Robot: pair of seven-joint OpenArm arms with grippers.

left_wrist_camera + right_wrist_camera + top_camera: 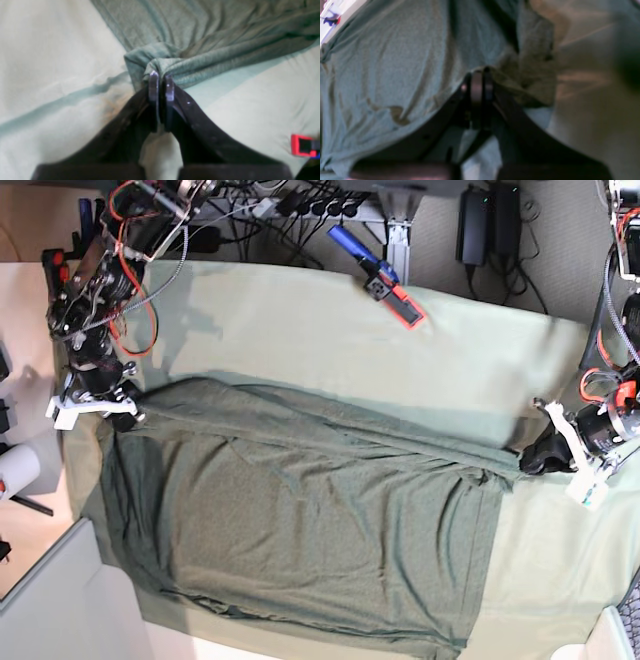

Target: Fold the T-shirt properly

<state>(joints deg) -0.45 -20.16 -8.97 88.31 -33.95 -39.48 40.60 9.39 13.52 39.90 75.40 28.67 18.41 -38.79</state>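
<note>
Item: T-shirt (300, 530), spread across the lower centre of the base view on a pale sheet (480, 360) over the tabletop. We note its upper edge strung between both arms. Left pincer (161, 75), right of frame, clenched on one corner; right pincer (480, 72), upper left, clenched on the other.

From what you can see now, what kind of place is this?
Probably a robotics lab workbench: a table under a pale cloth sheet, cables and power adapters behind it, and a T-shirt spread between two arms.
</note>
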